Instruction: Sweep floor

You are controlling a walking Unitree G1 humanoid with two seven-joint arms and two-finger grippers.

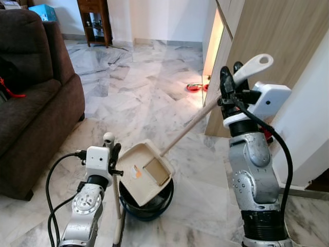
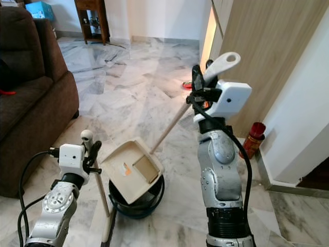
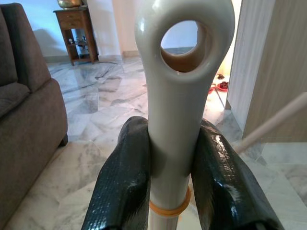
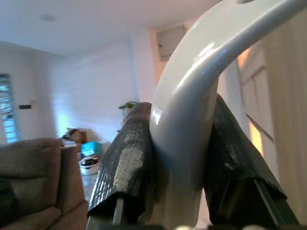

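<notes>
My left gripper point(image 1: 111, 152) is shut on the white broom handle point(image 1: 109, 139), low at the front left; the stick point(image 1: 117, 203) runs down toward the floor. In the left wrist view both black fingers point(image 3: 122, 182) clamp the handle point(image 3: 177, 96) below its hanging hole. My right gripper point(image 1: 230, 86), raised at the right, is shut on the white grip point(image 1: 253, 67) of the dustpan's long wooden pole point(image 1: 187, 128). The cream dustpan point(image 1: 146, 172) hangs tilted over a black bin point(image 1: 150, 207). In the right wrist view the fingers point(image 4: 127, 163) squeeze that grip point(image 4: 192, 105).
A brown sofa point(image 1: 31, 103) stands on the left. A wooden cabinet wall point(image 1: 267, 36) rises on the right, with red items point(image 1: 194, 87) on the floor by its lit gap and a red bottle point(image 2: 253, 136) at the white wall. A wooden side table point(image 1: 95, 20) stands far back. Marble floor point(image 1: 139, 92) stretches ahead.
</notes>
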